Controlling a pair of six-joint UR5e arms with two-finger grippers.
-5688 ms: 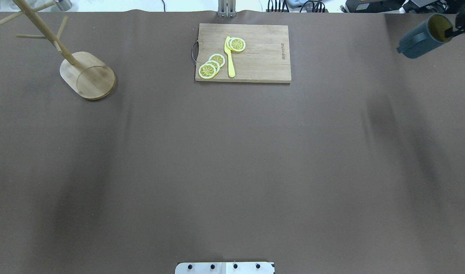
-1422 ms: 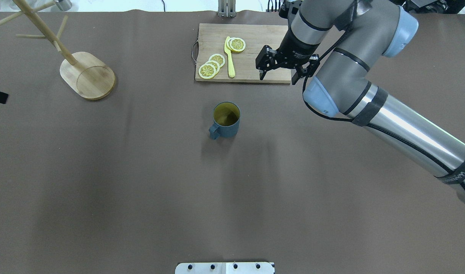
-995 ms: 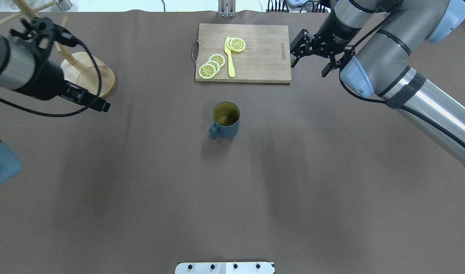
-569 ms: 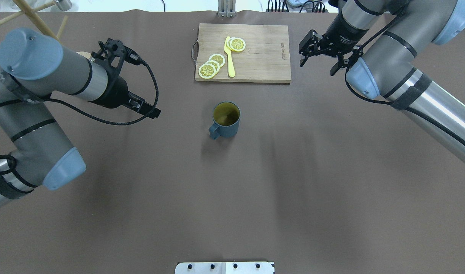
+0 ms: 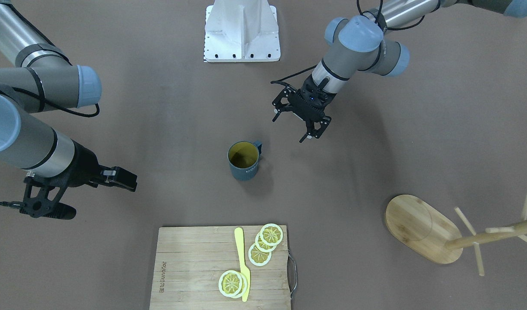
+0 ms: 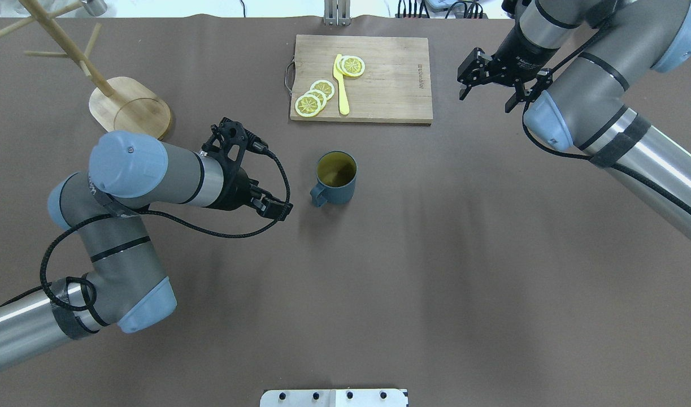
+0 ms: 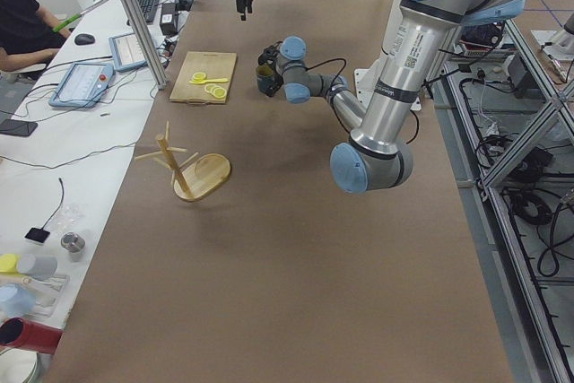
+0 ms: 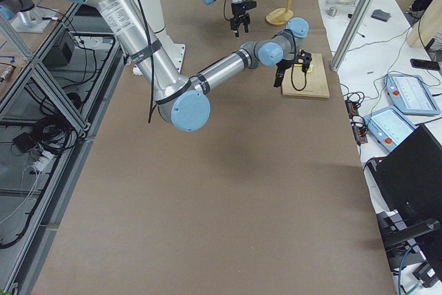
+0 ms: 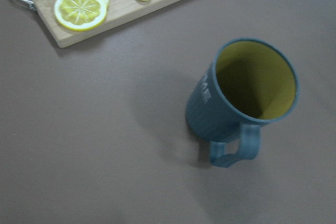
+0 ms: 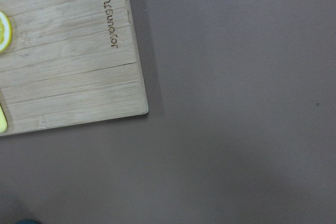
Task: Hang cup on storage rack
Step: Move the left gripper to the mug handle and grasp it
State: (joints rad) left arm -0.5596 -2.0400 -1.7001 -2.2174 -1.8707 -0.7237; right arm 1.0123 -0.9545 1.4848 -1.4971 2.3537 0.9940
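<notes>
At the middle of the desk (image 6: 379, 294) the cup (image 6: 335, 180) stands upright and untouched, mouth up, with its handle (image 6: 319, 196) turned toward the robot and its left side. The left end effector (image 5: 290, 127) hovers near the cup on that handle side, jaws spread wide and empty. The right end effector (image 6: 485, 102) hangs well apart, beyond the board's (image 6: 379, 85) corner, also wide open and holding nothing. The rack (image 6: 131, 113) stands at the far left, pegs bare. This looks like the approach to the pickup. Next, the left arm likely must close on the cup's wall or rim, leaving the handle loop free for a peg.
</notes>
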